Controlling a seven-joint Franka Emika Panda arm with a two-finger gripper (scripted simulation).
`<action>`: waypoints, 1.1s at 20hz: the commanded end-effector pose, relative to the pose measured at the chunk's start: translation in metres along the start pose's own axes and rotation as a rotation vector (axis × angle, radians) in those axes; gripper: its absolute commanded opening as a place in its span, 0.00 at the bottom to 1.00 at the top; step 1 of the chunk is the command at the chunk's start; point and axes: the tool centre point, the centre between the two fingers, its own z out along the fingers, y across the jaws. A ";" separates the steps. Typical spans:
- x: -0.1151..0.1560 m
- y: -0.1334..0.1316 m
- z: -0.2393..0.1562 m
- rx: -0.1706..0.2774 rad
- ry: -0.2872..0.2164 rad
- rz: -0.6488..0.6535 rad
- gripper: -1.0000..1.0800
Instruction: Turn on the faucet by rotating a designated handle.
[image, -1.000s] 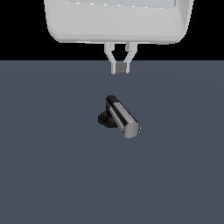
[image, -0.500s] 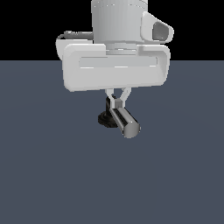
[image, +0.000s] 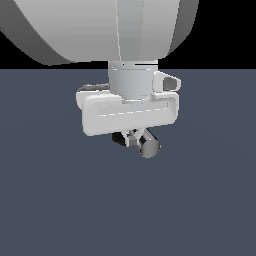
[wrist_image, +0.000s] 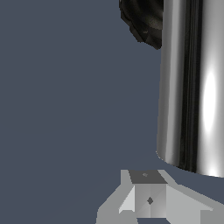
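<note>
One arm reaching straight down, hand (image: 133, 137) low beside the handle (image: 149, 145) — finger spread unclear, grip unclear.

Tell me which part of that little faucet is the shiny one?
The chrome cylindrical bar, the handle, gleams like a mirror; the ribbed round base beside it is matte black.

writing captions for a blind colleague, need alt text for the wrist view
A shiny chrome handle fills one side of the close-up, running from the frame's edge to its flat round end. Part of the faucet's black ribbed base shows beside it, and both pale grey gripper fingers sit just off the handle's end over a plain dark blue-grey floor.
</note>
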 end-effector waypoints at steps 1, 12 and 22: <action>0.005 0.001 0.013 0.000 0.001 -0.013 0.00; 0.015 0.001 0.039 0.002 0.002 -0.041 0.00; 0.017 0.019 0.040 0.002 0.002 -0.041 0.00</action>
